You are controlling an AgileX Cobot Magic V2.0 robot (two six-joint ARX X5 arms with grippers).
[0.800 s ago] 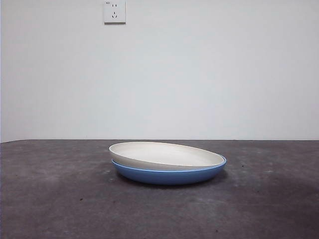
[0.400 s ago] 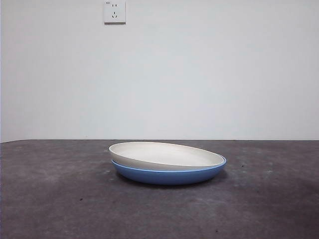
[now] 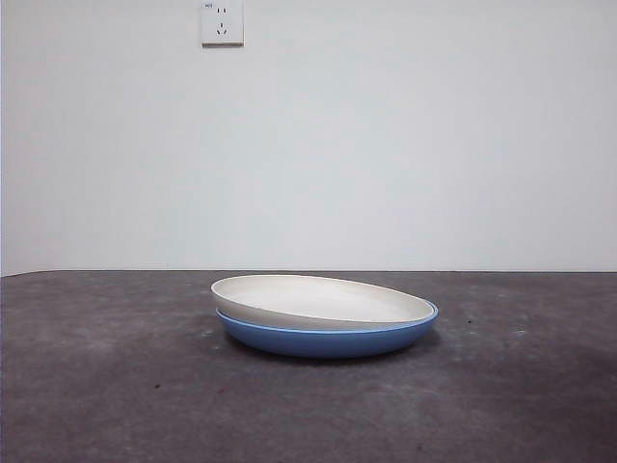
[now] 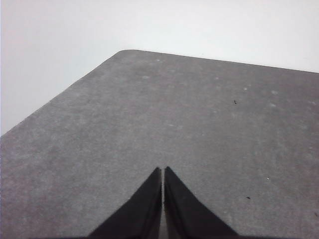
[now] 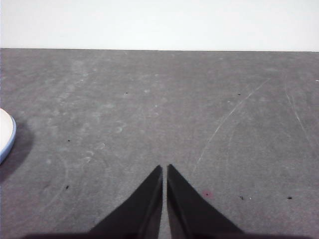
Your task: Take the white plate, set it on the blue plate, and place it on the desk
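The white plate [image 3: 318,300] rests inside the blue plate [image 3: 328,340], slightly tilted, with its left rim raised above the blue rim. Both stand on the desk [image 3: 116,386] at the middle of the front view. No gripper shows in the front view. My left gripper [image 4: 163,172] is shut over bare desk [image 4: 199,114], holding nothing. My right gripper [image 5: 164,169] is shut too, over bare desk [image 5: 199,99]. A sliver of the white plate [image 5: 4,128] and the blue plate [image 5: 10,142] shows at the edge of the right wrist view, well apart from the jaws.
A white wall with a power socket [image 3: 222,22] stands behind the desk. The desk's rounded corner [image 4: 124,52] shows in the left wrist view.
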